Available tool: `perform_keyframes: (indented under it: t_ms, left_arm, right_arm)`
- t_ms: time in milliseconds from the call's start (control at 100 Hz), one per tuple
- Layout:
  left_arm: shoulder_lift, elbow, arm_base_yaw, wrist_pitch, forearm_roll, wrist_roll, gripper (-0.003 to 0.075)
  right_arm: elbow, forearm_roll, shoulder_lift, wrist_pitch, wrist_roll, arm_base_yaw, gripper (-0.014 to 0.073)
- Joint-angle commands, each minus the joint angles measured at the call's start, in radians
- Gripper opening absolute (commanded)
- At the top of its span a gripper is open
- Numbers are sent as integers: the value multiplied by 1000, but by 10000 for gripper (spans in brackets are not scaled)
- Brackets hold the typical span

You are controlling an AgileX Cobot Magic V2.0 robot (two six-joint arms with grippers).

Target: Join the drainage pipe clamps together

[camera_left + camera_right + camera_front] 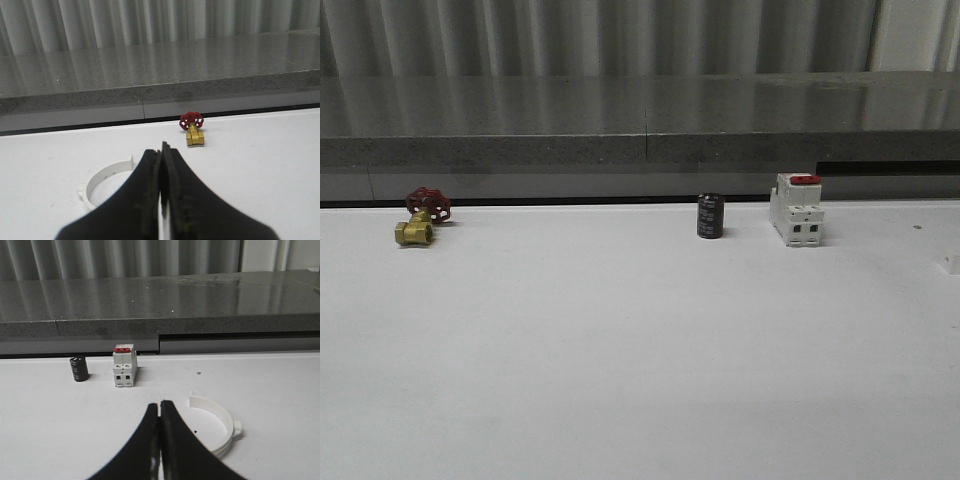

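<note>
White table; grey corrugated wall

dim, flat indoor light, soft frames

overall dim and grey, slightly grainy. the table reads dull white with no hot spots. the grey ledge carries pale streaky vertical reflections. short soft shadows sit beside the capacitor and the breaker. close black fingers and fingers are blurred in the wrist views; far edges are mildly soft.

You have two clamp halves, one brass valve, one black capacitor, one breaker.
</note>
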Motion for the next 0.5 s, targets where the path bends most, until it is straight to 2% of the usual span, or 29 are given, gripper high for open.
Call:
perform_keyframes:
  t_ms: [0,280,490]
  left_arm:
    - [-33,47,-7,-87,-5,-4,-20]
    - [-33,38,-7,-87,-32,-8,-20]
    - [-22,-73,-7,-62,-101,-8,-20]
  right_arm:
    - [-20,-8,-3,-88,-4,-3,-65]
    - [-20,-8,-3,-88,-4,-3,-65]
    - [-20,-8,-3,-88,-4,-3,-65]
